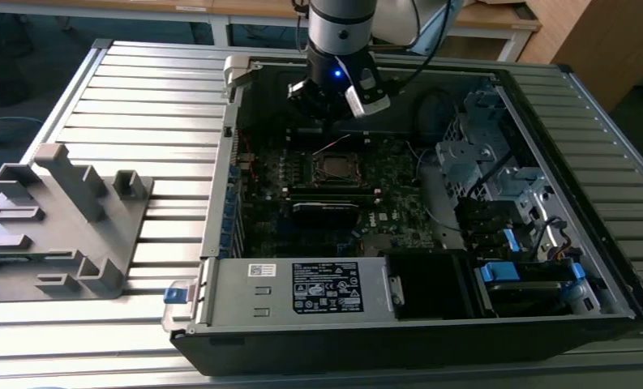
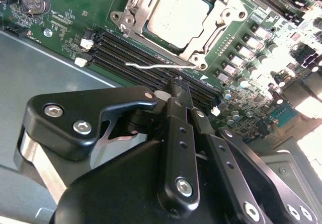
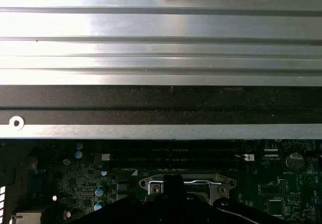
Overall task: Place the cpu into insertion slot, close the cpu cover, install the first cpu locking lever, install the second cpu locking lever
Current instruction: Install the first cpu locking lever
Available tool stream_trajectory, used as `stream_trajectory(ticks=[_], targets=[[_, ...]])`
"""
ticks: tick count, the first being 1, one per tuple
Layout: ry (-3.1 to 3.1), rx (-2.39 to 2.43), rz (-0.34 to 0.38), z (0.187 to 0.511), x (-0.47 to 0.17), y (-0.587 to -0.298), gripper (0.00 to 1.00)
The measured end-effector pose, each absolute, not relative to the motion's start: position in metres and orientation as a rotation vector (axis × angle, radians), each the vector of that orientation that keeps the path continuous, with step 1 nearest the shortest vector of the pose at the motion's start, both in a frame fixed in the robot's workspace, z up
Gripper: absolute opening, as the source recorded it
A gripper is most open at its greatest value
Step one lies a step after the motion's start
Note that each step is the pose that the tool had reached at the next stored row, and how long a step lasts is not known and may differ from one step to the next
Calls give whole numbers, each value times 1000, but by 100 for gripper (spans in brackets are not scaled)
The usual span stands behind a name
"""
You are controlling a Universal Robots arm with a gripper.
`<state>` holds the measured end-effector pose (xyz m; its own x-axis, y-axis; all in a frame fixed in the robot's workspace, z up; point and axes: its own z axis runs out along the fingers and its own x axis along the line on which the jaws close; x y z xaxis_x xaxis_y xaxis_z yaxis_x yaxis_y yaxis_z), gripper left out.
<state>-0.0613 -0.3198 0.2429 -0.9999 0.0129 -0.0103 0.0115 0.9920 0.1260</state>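
The cpu [image 2: 178,13] already sits in the insertion slot [image 1: 336,167], and the cpu cover [image 2: 135,7] lies down flat around it, so by my reading the step in hand is the first locking lever. In the second wrist view that thin wire lever [image 2: 151,66] stands free along the near edge of the socket, over the black memory slots [image 2: 126,50], and looks unlatched. Your gripper [image 2: 176,85] hangs just beside the lever with its fingers drawn narrow, tips together, and nothing visibly held. Use that narrow tip as a pusher. Bear on the straight run of the wire rather than its curled end, where it would likely slip off. Press down and then sideways under the hook, slowly, since the wire looks springy. Keep off the cover and the small parts on the circuit board [image 2: 60,12].
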Motion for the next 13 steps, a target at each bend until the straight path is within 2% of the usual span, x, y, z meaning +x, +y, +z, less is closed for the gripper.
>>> stream_trajectory(ticks=[13], targets=[[3115,18,197,235,-60,-320,11]])
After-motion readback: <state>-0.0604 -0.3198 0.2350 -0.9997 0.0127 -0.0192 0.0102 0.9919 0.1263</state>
